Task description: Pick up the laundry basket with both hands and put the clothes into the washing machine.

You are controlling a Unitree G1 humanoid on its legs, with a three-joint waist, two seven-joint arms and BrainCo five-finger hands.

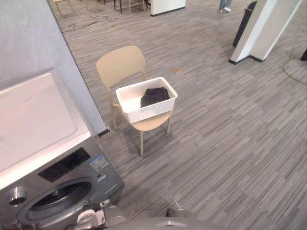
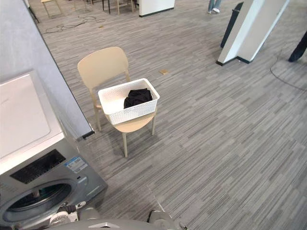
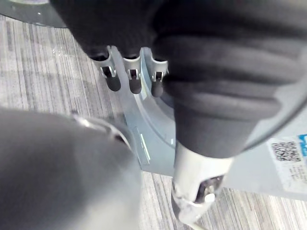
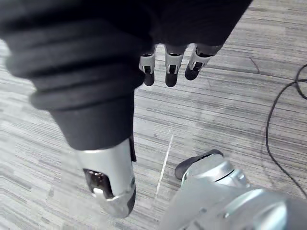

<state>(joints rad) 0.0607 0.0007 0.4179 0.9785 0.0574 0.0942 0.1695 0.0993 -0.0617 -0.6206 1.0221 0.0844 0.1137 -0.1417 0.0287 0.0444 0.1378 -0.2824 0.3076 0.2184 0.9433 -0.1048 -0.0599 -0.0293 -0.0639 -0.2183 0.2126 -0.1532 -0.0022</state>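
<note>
White perforated plastic laundry basket (image 1: 148, 111) on seat of beige plastic chair (image 1: 120, 64), 1 dark crumpled garment (image 1: 154, 96) inside, grey front-load washing machine (image 1: 72, 187) at robot's left, L hand (image 3: 133, 76) relaxed, fingers straight, empty, R hand (image 4: 170, 67) same.

Left hand (image 3: 201, 62): base of the thumb under a black ribbed cover in thick rounded folds; silver fingers (image 3: 133, 76) in a row beside it, each with a slotted metal link and a dark tip; thumb (image 3: 199, 187) a silver-grey shell with a dark recess near its end. Right hand (image 4: 86, 62): same build, with black ribbed cover, silver dark-tipped fingers (image 4: 170, 67), and a silver thumb (image 4: 109, 179) with a dark window and a small pale pin inside.
</note>
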